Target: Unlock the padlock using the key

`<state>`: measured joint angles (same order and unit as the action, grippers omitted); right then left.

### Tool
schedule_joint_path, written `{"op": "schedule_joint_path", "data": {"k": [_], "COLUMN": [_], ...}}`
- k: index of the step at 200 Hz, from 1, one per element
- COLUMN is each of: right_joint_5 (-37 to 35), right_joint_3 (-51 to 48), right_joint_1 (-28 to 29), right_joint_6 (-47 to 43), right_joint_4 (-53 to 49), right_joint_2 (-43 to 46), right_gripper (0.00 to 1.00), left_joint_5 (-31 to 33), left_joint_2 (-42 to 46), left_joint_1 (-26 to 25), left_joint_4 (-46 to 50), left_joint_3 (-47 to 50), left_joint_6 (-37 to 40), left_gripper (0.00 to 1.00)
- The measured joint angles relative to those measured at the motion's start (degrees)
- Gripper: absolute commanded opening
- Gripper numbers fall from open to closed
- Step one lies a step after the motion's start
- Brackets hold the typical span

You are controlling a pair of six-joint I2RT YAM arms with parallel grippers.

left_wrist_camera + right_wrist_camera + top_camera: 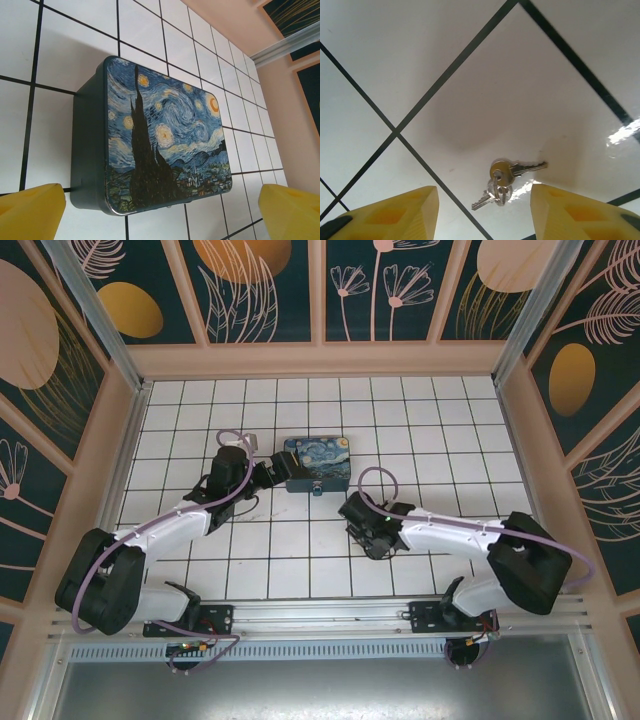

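The white tiled worktop (pixel 300 560) carries a Starry Night box (pixel 317 464) at about 12 o'clock from its middle. The left gripper (pixel 272 476) sits at the box's 9 o'clock. In the left wrist view it (pixel 160 202) is spread wide and empty, and the box (pixel 165 145) lies between and beyond its yellow fingers (pixel 30 212). The right gripper (pixel 362 528) is at the box's 5 o'clock, low over the tiles. It (pixel 481 197) is only part open and grips nothing. The key (pixel 502 176), ringed with a second one, lies flat at 12 o'clock of that gap, touching neither finger. The padlock (pixel 313 487) is a tiny bluish speck against the box's near side.
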<state>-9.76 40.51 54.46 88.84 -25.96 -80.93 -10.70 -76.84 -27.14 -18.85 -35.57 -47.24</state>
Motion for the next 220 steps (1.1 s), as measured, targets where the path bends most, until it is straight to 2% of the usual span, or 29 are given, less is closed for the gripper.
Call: {"op": "schedule_joint_path", "data": {"k": [46,115,153,200,220], "right_joint_5": [1.31,2.78,4.61,6.01,6.21], "right_joint_3": [2.08,2.64,2.91,8.24,10.16], "right_joint_1": [0.0,-1.25,-2.45,-3.06,-3.17], "right_joint_6": [-0.42,-0.46,-2.32,-6.71,-8.11], "right_joint_4": [-0.42,-1.51,-2.62,-9.09,-10.91], "right_joint_2": [-4.57,-5.22,-5.66,-10.8,-12.61], "right_gripper": [0.52,0.48,0.37,0.27,0.17], "left_joint_5": [-0.92,-1.49,-2.16,-2.58,-2.75], "left_joint_2": [-0.02,-0.02,-0.02,0.0,0.0], "left_joint_1": [0.0,0.0,0.0,0.0,0.02], "left_joint_4": [-1.92,-3.32,-4.33,-4.74,-4.76], "left_joint_3": [0.98,2.36,2.73,3.23,3.23], "left_joint_6": [-0.5,-1.09,-1.31,-1.55,-1.55], "left_gripper": [0.99,0.99,0.99,0.99,0.99]}}
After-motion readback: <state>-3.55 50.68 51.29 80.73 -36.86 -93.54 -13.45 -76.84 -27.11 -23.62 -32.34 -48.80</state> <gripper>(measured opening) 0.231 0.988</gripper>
